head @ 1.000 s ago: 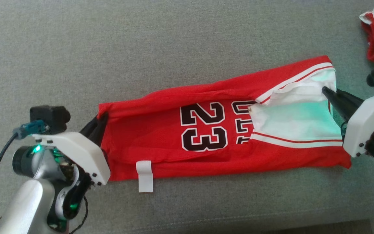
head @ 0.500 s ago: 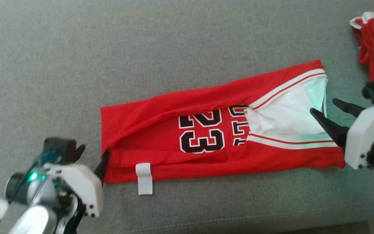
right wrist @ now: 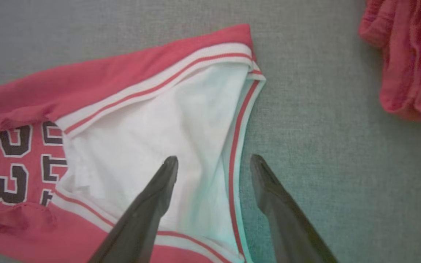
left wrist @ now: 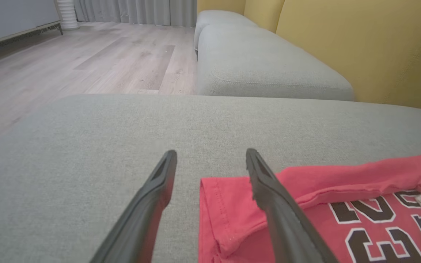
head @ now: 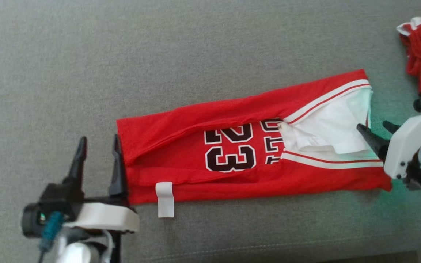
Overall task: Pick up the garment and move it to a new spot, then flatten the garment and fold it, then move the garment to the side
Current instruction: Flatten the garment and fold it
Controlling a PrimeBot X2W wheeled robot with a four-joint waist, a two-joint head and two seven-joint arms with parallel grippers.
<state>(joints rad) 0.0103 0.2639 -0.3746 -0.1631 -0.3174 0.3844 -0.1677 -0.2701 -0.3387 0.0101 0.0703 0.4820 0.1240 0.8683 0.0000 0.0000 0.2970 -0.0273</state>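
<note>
A home living room: grey sofa (left wrist: 261,69), yellow back cushions (left wrist: 360,44), wooden floor (left wrist: 86,62), long grey curtains (left wrist: 137,11).

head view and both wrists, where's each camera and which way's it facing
Head view: on the head, looking down at the red jersey on the grey cushion; left claw lower left, right claw at right.
Left wrist view: low over the cushion, facing along it toward the floor and yellow backrest; own fingers show.
Right wrist view: above, looking down on the jersey's white lining; own fingers show.
Shared: all show the jersey.
</note>
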